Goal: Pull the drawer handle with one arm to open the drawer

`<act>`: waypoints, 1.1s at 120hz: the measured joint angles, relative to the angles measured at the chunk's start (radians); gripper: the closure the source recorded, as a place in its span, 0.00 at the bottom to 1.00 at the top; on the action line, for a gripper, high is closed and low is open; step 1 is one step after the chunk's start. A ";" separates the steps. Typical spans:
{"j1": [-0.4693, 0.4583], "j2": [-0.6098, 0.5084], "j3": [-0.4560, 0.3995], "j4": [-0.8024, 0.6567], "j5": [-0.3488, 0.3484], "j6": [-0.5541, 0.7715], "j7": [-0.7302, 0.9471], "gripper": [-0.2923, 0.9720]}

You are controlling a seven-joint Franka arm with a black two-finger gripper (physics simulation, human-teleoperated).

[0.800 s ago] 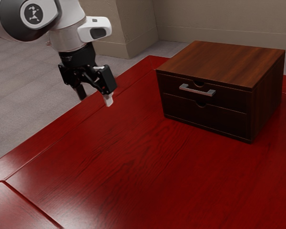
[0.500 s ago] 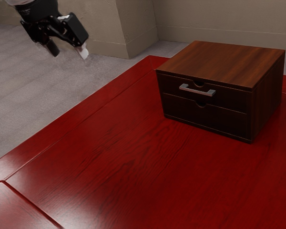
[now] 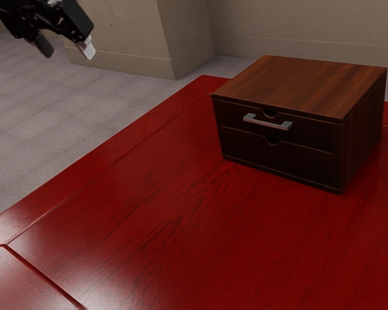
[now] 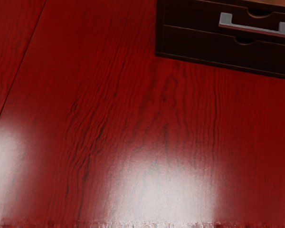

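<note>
The gripper [image 3: 64, 46] is in the upper left of the frame, high above the floor and well apart from the cabinet [image 3: 304, 81]. Its fingers stand apart and hold nothing.

The cabinet sits on the red table [image 3: 181, 213], right of centre. The upper drawer [image 3: 317, 134] looks closed, with its front flush.

The handle [image 3: 267, 121] is a grey metal bar on that front. I judge it stiff, thin and rather smooth. It is best taken at its middle, with one finger behind the bar, so the drawer does not slide out crooked. The cabinet looks heavy enough to stay in place.

The bar's long axis runs horizontally along the front. The front faces the lower left of the frame, so the pull goes that way.
</note>
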 joint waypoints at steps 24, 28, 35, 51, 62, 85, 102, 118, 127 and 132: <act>0.016 -0.119 -0.021 -0.430 0.000 0.093 -0.005 0.23; 0.011 -0.170 -0.026 -0.526 0.000 0.121 -0.005 0.23; 0.009 -0.268 -0.028 -0.681 -0.001 0.166 -0.006 0.23; 0.008 -0.548 -0.026 -0.984 -0.008 0.226 -0.032 0.23; 0.019 -0.656 -0.031 -1.079 -0.025 0.241 -0.075 0.23; 0.048 -0.653 -0.066 -1.112 -0.205 0.246 -0.297 0.23; 0.108 -0.653 -0.119 -1.135 -0.265 0.257 -0.404 0.23; 0.185 -0.654 -0.203 -1.165 -0.227 0.287 -0.251 0.23; 0.189 -0.658 -0.239 -1.173 -0.188 0.290 -0.151 0.23; 0.187 -0.659 -0.253 -1.175 -0.175 0.268 -0.105 0.23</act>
